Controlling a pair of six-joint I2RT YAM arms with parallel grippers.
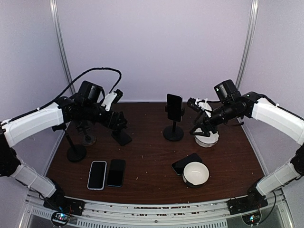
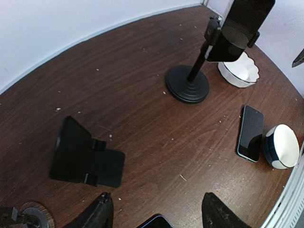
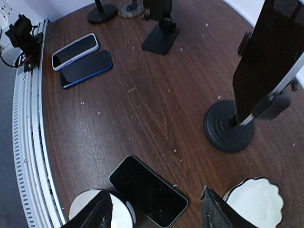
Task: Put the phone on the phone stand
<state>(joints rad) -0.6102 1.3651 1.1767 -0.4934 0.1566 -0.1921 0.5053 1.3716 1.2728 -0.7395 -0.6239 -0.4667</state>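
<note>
A dark phone (image 1: 174, 106) stands upright, clamped in the black pole stand (image 1: 173, 132) at the table's middle; it also shows in the left wrist view as the phone (image 2: 240, 27) and in the right wrist view as the phone (image 3: 268, 61). My left gripper (image 1: 118, 121) hovers open and empty over an empty black folding stand (image 1: 122, 138) (image 2: 85, 159). My right gripper (image 1: 198, 107) is open and empty, just right of the clamped phone. Below it lies another phone (image 3: 148, 190) on the table.
Two phones (image 1: 97, 175) (image 1: 116, 172) lie side by side at the front left. A phone (image 1: 186, 163) rests against a round white bowl (image 1: 195, 174). A scalloped white bowl (image 1: 207, 139) sits under the right arm. A third stand (image 1: 76, 152) rises at the left.
</note>
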